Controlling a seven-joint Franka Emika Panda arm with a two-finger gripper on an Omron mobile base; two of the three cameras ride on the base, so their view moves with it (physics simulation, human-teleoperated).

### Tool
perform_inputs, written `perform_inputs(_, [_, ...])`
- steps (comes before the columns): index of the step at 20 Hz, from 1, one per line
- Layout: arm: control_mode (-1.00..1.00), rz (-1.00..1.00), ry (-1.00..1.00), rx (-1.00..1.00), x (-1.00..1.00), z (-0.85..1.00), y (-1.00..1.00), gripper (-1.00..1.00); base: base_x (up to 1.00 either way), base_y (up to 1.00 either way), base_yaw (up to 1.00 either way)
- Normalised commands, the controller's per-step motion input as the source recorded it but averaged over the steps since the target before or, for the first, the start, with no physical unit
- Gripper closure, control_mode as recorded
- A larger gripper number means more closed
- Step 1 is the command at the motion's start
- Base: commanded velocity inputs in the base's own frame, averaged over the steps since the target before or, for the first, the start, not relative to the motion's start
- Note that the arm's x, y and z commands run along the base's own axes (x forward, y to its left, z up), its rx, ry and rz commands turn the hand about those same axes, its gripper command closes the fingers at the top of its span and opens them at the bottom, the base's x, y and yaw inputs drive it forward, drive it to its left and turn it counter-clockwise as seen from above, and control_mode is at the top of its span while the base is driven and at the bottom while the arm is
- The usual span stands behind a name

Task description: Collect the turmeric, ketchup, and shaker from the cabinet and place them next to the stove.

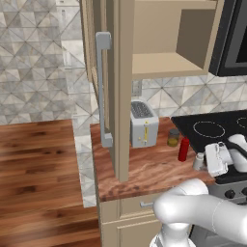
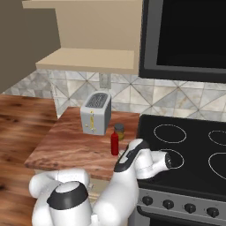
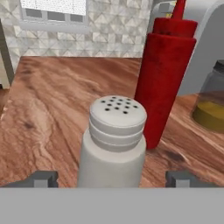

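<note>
Now, we see:
Shaker [image 3: 113, 142]: upright on counter [image 3: 52, 100], between our spread fingertips [image 3: 41, 178], seemingly untouched.
Ketchup [image 3: 164, 78]: just behind.
Turmeric [image 3: 211, 103]: jar holding yellow powder.

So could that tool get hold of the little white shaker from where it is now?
Probably yes. In the hand view the shaker stands upright directly between the tool's spread tips, with nothing in between. The ketchup stands just behind it, not blocking.

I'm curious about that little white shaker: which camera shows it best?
The hand view: the shaker stands close up between the hand's fingertips, holes visible. The left base view shows it small beside the stove; the right base view hides it behind the arm.
</note>
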Motion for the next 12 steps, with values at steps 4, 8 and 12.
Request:
perform_inputs(4, [-1.00, 0.00, -0.02, 0.00, -0.15, 0.32, 0.00, -1.00, 0.00, 0.00, 0.00])
perform_inputs(8, [-1.00, 0.00, -0.05, 0.00, -0.30, 0.41, 0.00, -1.00, 0.00, 0.00, 0.00])
perform_inputs(12, [-1.00, 0.00, -0.05, 0.00, -0.41, 0.41, 0.00, -1.00, 0.00, 0.00, 0.00])
